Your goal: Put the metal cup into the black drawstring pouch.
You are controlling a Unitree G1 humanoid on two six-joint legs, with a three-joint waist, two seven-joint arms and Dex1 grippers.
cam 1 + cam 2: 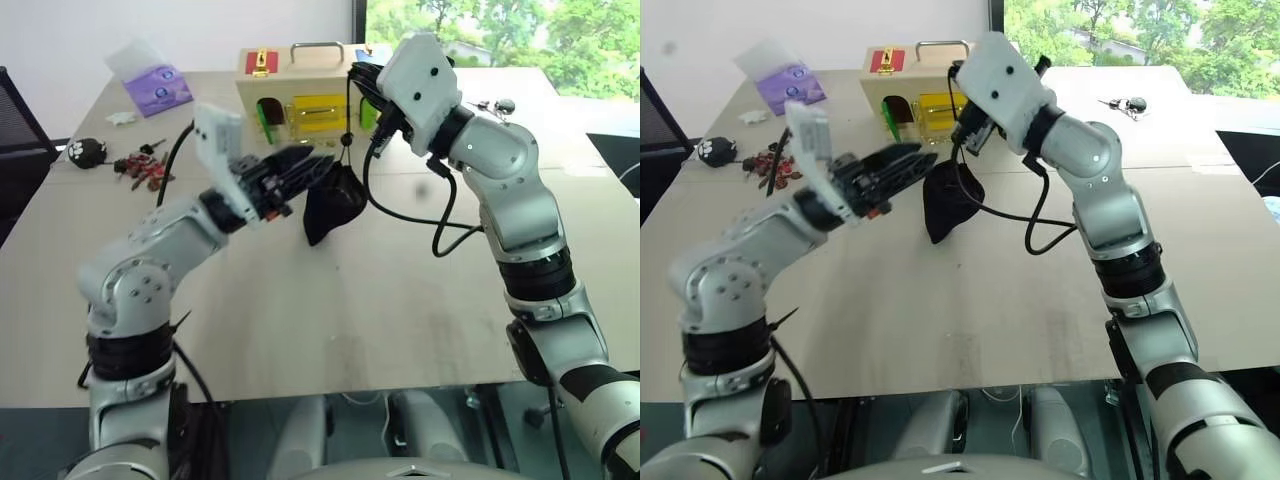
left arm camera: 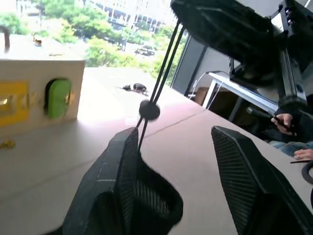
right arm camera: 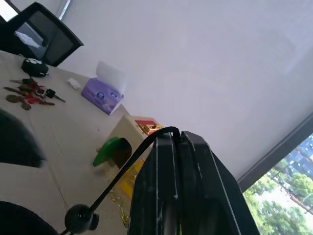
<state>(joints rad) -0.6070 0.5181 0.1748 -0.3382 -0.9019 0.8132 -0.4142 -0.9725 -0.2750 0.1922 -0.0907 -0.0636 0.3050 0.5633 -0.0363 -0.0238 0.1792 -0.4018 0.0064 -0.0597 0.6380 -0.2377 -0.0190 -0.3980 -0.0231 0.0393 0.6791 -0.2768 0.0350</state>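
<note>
The right gripper [image 1: 962,125] was raised above the desk [image 1: 970,310], its fingers pressed shut on the thin drawstring cord [image 3: 128,164], so the black drawstring pouch [image 1: 945,205] hung from it with its bottom near or on the surface, probably to draw the mouth closed. The pouch bulged, so the metal cup probably sat inside, hidden by the fabric. The left gripper [image 1: 305,168] reached in level, beside the pouch's upper edge, fingers [image 2: 244,171] parted and holding nothing. Behind stood a wooden box [image 1: 290,95].
</note>
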